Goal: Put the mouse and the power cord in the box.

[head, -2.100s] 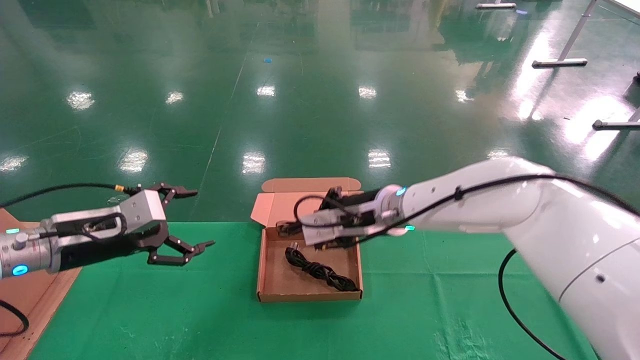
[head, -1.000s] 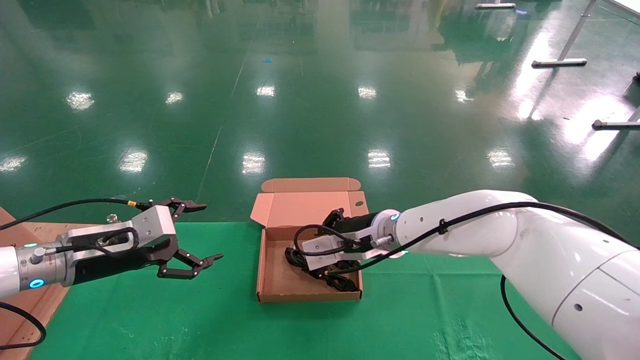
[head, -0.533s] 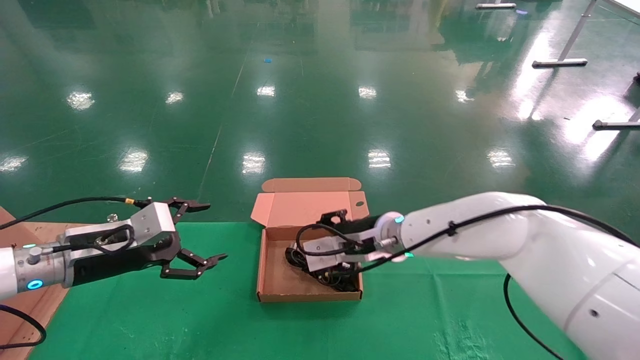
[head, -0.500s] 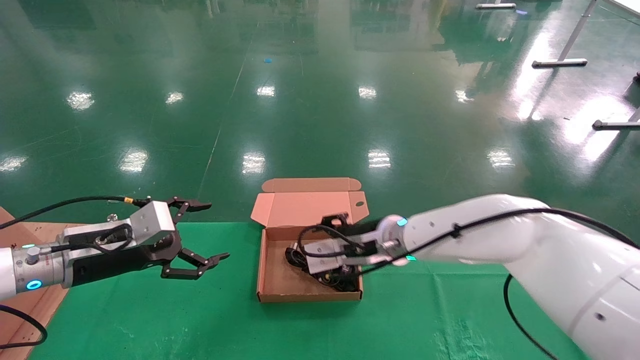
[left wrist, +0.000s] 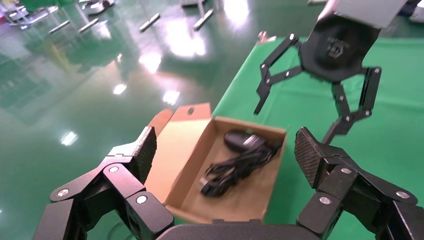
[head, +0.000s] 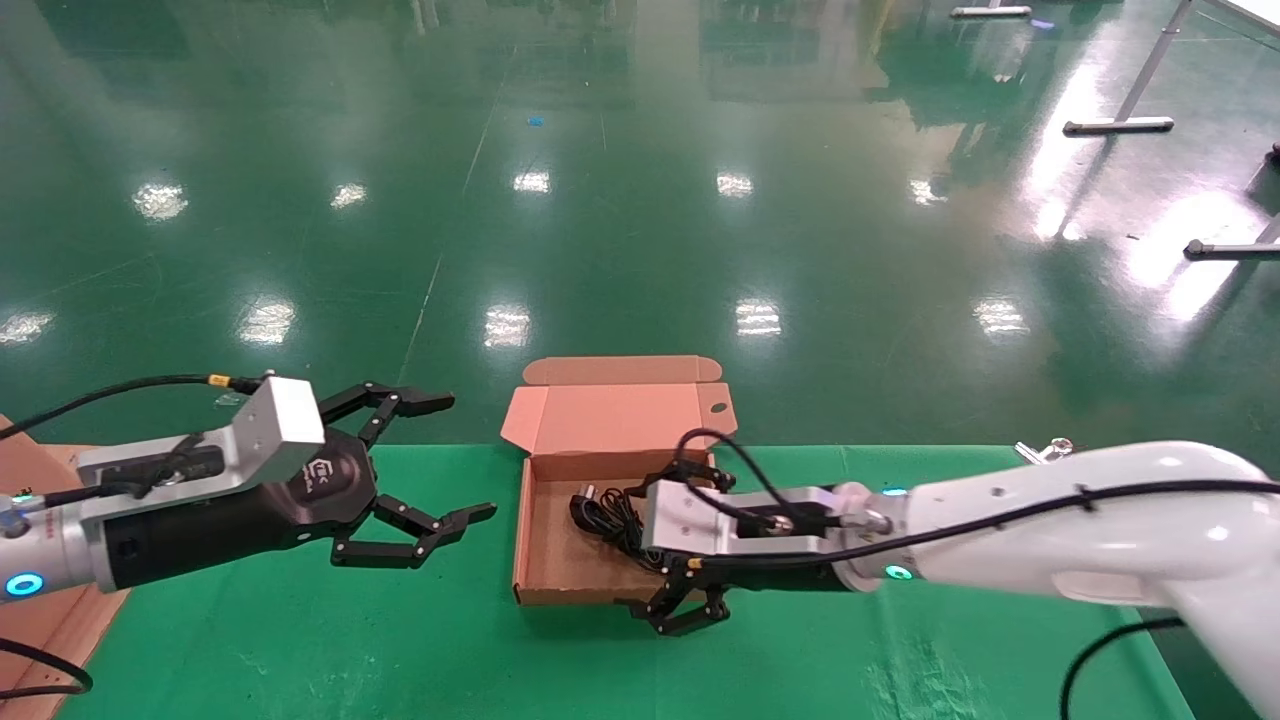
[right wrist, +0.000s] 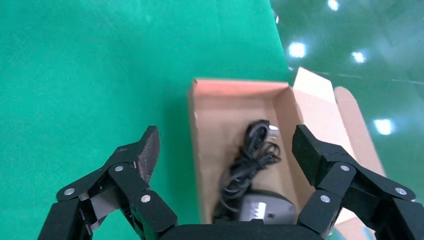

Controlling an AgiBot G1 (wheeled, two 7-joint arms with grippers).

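The box (head: 530, 540) lies open on the green cloth, with its lid (head: 615, 415) folded back. The coiled black power cord (head: 600, 515) lies inside it. The mouse (right wrist: 265, 207), black with a pale label, rests in the box against the cord (right wrist: 250, 155); the head view hides it behind my right arm. My right gripper (head: 650, 540) is open over the box's near right corner and holds nothing. My left gripper (head: 462, 458) hangs open left of the box, facing it. In the left wrist view the mouse (left wrist: 240, 140) and cord (left wrist: 235, 167) lie together in the box (left wrist: 235, 200).
The green cloth (head: 300, 620) ends just behind the box, with shiny floor beyond it. A larger cardboard piece (head: 40, 620) lies at the far left under my left arm. A small metal clip (head: 1040, 450) sits at the cloth's back edge on the right.
My right gripper opened and drew back toward the near right, leaving the mouse inside the box. My left gripper moved right, closer to the box.
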